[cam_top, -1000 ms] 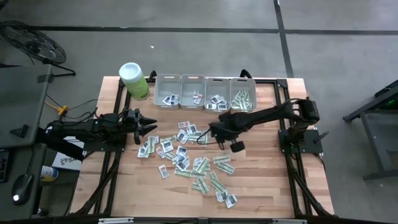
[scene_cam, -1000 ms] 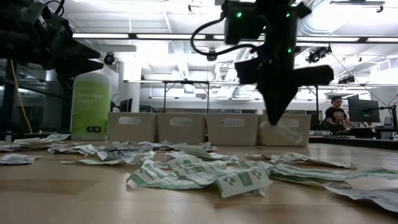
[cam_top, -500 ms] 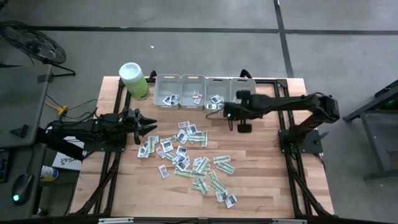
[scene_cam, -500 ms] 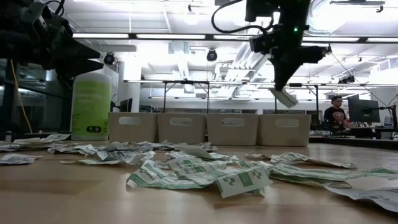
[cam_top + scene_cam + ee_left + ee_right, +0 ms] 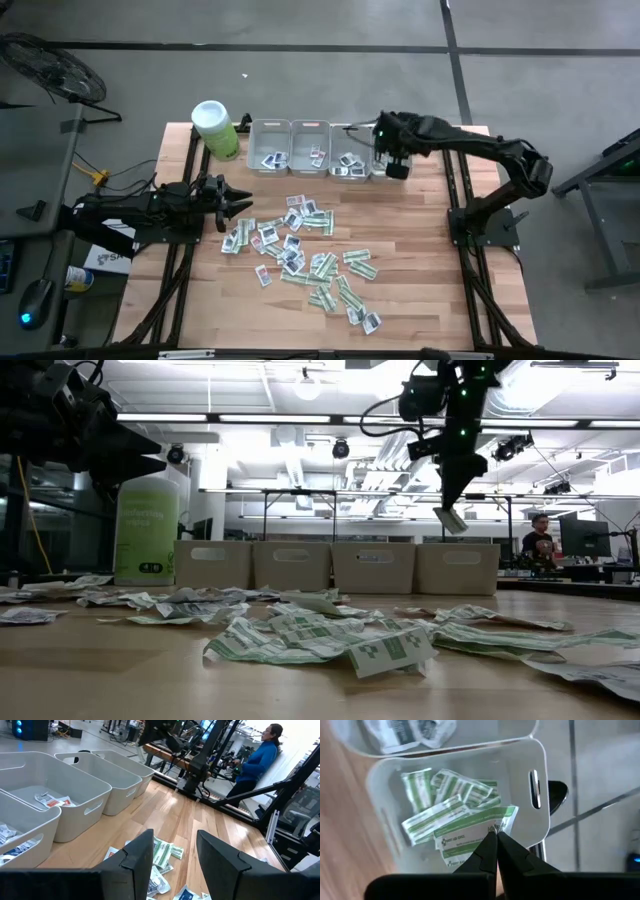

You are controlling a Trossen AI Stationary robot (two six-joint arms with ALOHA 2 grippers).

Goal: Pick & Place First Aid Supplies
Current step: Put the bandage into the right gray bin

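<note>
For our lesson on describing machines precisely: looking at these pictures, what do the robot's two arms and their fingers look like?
Both arms are dark, nearly black, built of jointed segments. The left gripper ends in two flat, angular black fingers with bevelled edges. The right gripper has slim black fingers tapering to points; small green lights glow on that arm, and a black cable loops beside it.

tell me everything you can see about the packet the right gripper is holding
The held packet is a long, flat, papery strip, white with green bands and small dark print. The right gripper is shut on one end of it, and in the low view it hangs tilted below the fingertips, in the air. It is above the rightmost grey bin, where similar green-and-white strips already lie. It does not touch them.
</note>
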